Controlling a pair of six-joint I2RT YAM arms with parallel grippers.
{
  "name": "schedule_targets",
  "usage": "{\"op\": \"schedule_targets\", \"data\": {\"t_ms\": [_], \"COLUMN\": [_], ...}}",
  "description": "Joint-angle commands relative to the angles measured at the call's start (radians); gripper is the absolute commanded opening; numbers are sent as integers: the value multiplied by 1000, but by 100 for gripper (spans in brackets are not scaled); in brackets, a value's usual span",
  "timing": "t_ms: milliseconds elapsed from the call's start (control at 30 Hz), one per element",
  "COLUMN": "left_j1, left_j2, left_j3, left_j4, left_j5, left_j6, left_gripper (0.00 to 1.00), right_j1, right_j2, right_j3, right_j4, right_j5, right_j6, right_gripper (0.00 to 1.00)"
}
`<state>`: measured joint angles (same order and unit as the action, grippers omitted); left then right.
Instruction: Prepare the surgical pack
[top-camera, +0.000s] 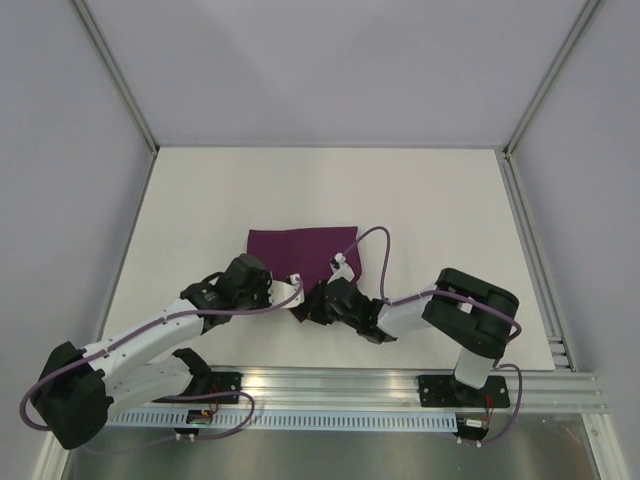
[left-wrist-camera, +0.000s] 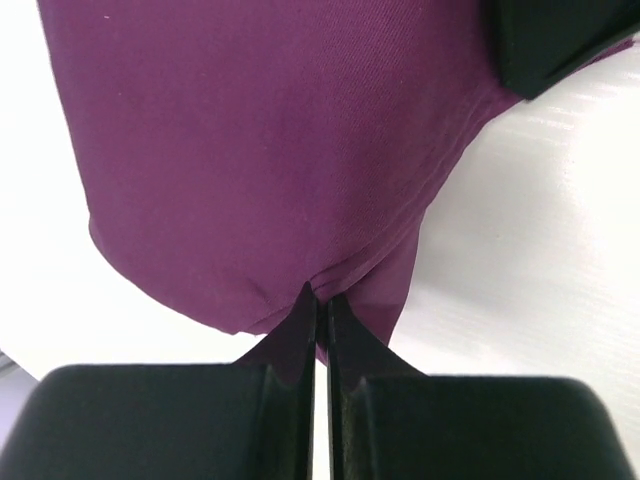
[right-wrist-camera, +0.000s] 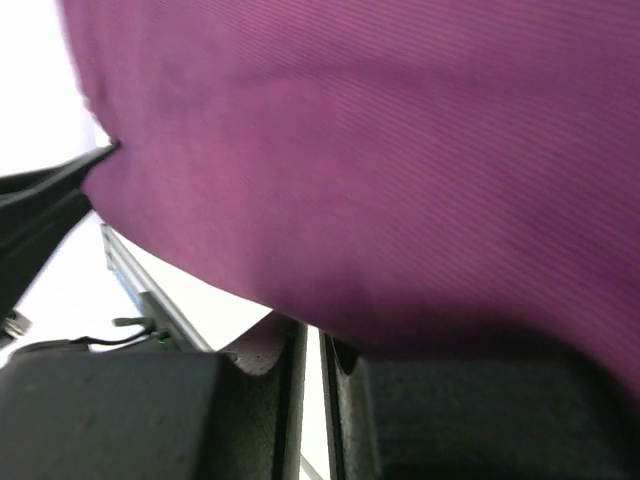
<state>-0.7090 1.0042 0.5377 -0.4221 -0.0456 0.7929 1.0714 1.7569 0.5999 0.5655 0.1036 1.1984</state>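
Left end effector (left-wrist-camera: 319, 302) pinching cloth (left-wrist-camera: 260, 150) edge, hidden overhead

The desk (top-camera: 300, 190) is a white, matt board that stands inside a booth of plain pale grey panels: the back wall (top-camera: 340, 70), the left wall (top-camera: 60, 200) and the right wall (top-camera: 595, 220). A slim metal post (top-camera: 115, 75) rises at its far left corner, and a second post (top-camera: 555, 75) at the far right one. Along the near edge runs a ribbed aluminium rail (top-camera: 340, 385) — a narrower track (top-camera: 535, 260) follows the right edge. The light is soft and even.
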Motion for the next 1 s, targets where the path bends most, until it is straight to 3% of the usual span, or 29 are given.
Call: {"op": "schedule_targets", "data": {"t_ms": [0,300,400,533,767,967], "left_j1": [-1,-1,-1,-1,-1,-3], "left_j2": [-59,-73,-79,-85,-88,-99], "left_j3": [44,64,84,117,127,125], "left_j4": [6,-20,-26,-47,-79,-103], "left_j5": [39,73,82,105,113,99], "left_j6": [-50,-98,-116,-132,-115,-104], "left_gripper": [0,0,0,0,0,0], "right_j1": [5,2,2,2,2,2], "right_j2": [9,10,67,84,153,231], "right_j3": [44,69,95,121,97,98], "right_j4": [137,166,273,286,525,502], "right_j5": [48,102,129,227,347,487], "right_j6": [10,27,10,-19,3,64], "right_gripper": [9,2,0,0,0,1]}}
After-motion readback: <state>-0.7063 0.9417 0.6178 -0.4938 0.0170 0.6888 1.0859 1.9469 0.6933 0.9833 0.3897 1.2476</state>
